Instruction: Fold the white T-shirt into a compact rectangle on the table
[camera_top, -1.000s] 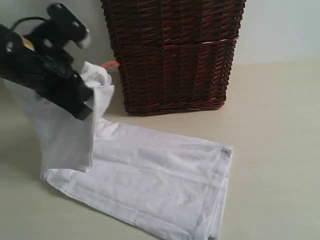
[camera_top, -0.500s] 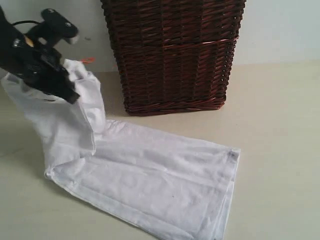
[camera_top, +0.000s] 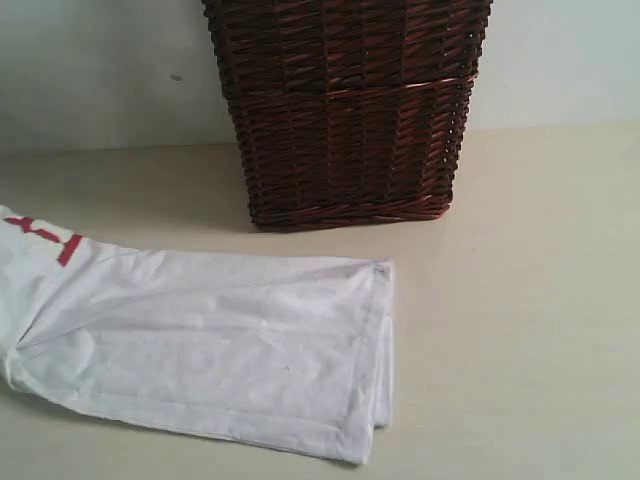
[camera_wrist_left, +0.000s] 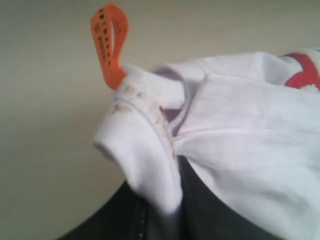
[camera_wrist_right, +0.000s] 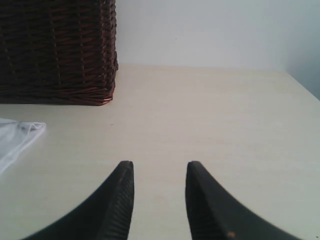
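White T-shirt (camera_top: 200, 345), we judge, is soft and limp; left claw (camera_wrist_left: 167, 220) pinches its tagged seam, right claw (camera_wrist_right: 160, 169) parted, empty.

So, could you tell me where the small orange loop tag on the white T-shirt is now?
Only the left wrist view shows the orange loop tag: it sticks out of a seam of the white cotton T-shirt pinched in the left gripper.
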